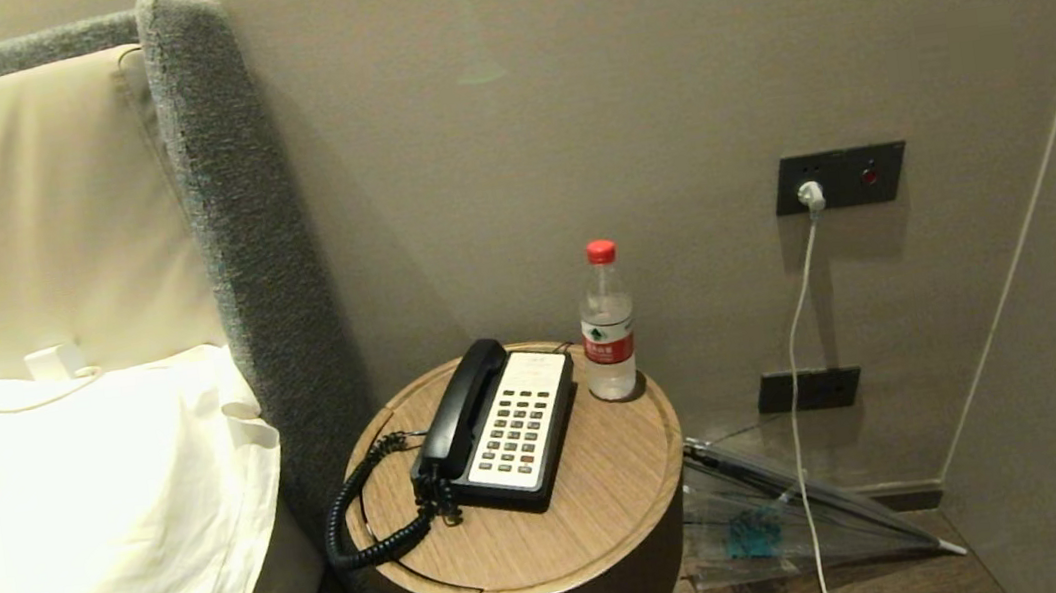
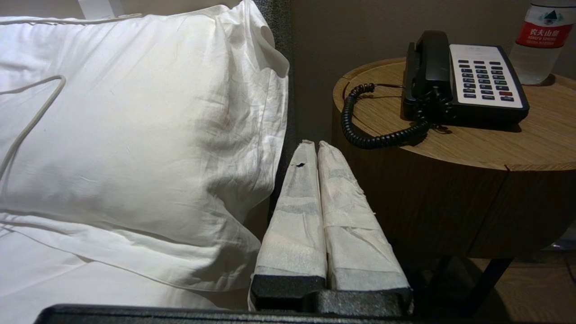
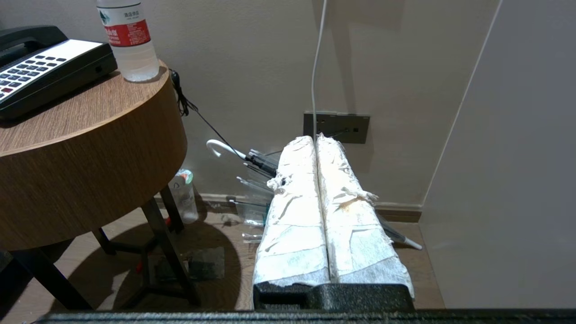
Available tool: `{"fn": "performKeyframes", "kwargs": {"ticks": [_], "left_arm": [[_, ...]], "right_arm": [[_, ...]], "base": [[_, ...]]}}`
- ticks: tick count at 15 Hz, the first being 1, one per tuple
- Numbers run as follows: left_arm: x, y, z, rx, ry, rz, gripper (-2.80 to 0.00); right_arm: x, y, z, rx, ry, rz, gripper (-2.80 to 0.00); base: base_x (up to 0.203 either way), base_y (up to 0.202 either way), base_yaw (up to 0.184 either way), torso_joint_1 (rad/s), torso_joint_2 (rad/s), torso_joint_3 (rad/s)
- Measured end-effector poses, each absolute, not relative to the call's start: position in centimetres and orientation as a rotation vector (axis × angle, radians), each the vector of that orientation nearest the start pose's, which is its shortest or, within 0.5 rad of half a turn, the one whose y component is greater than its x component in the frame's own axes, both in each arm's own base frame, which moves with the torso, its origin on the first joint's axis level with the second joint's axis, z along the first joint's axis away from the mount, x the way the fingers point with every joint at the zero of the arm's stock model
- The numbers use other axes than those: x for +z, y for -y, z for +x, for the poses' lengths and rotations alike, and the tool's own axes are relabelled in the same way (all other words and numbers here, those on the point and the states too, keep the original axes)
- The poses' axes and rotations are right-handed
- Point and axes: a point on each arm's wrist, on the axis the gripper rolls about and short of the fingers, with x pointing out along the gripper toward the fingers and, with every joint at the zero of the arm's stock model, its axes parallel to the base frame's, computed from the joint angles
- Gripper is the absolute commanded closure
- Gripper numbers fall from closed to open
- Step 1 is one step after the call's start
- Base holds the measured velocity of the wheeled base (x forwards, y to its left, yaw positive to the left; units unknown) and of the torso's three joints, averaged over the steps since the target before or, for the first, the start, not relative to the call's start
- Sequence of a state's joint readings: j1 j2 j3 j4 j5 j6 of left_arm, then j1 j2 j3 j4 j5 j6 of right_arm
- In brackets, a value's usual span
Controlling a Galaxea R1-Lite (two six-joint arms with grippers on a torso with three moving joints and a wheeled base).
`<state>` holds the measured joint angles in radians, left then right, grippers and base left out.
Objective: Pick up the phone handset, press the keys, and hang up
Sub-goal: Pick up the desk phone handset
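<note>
The glossy black phone handset (image 1: 461,407) lies in its cradle on the left side of the black phone base, beside the white panel of keys (image 1: 514,429). Its coiled cord (image 1: 364,518) loops off the left rim of the round wooden table (image 1: 604,509). The left wrist view also shows the handset (image 2: 429,60) and the keys (image 2: 483,78). Neither arm appears in the head view. My left gripper (image 2: 313,145) is shut and empty, low between the pillow and the table's side. My right gripper (image 3: 316,138) is shut and empty, low to the right of the table.
A water bottle (image 1: 607,322) with a red cap stands just to the right of the phone. A white pillow (image 1: 81,513) and padded headboard (image 1: 248,230) are on the left. A clear umbrella (image 1: 787,517) leans on the floor at the right, under a white cable (image 1: 798,324) plugged into the wall socket.
</note>
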<state>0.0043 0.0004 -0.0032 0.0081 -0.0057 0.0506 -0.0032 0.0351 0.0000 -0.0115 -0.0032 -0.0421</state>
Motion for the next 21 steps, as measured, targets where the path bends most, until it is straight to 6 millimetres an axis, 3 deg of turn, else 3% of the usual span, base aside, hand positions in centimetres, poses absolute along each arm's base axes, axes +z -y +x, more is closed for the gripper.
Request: {"fn": "performKeyframes", "kwargs": {"ticks": [21], "left_arm": [[7.58,0.02,-2.3,0.001,-0.003,0.029,0.0]], "right_arm": [[7.74,0.0,-2.01,-0.005,-0.024,-0.042,0.0]], "base": [[0.0,0.0,0.0,0.001,0.0,-0.167]]}}
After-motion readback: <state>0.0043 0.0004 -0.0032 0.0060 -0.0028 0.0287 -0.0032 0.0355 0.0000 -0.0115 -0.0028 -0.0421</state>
